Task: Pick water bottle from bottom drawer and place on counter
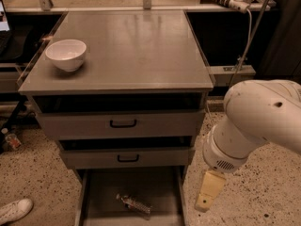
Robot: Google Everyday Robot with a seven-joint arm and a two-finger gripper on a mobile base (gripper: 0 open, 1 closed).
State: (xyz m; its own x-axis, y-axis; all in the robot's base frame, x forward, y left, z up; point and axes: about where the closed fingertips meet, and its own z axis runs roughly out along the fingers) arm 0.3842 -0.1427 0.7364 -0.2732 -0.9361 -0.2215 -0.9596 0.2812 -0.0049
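The water bottle (134,203) lies on its side on the floor of the open bottom drawer (155,185), near the drawer's front middle. The counter (136,46) is the flat grey top of the cabinet. My gripper (207,195) hangs from the white arm (256,121), pointing down. It is to the right of the open drawer, outside its right rail, and above and to the right of the bottle. It holds nothing that I can see.
A white bowl (67,54) stands on the counter's left side. Two grey drawers with black handles (123,123) (128,158) sit slightly open above the bottom drawer. A white shoe (14,210) lies on the speckled floor at lower left. A cable (249,27) hangs at upper right.
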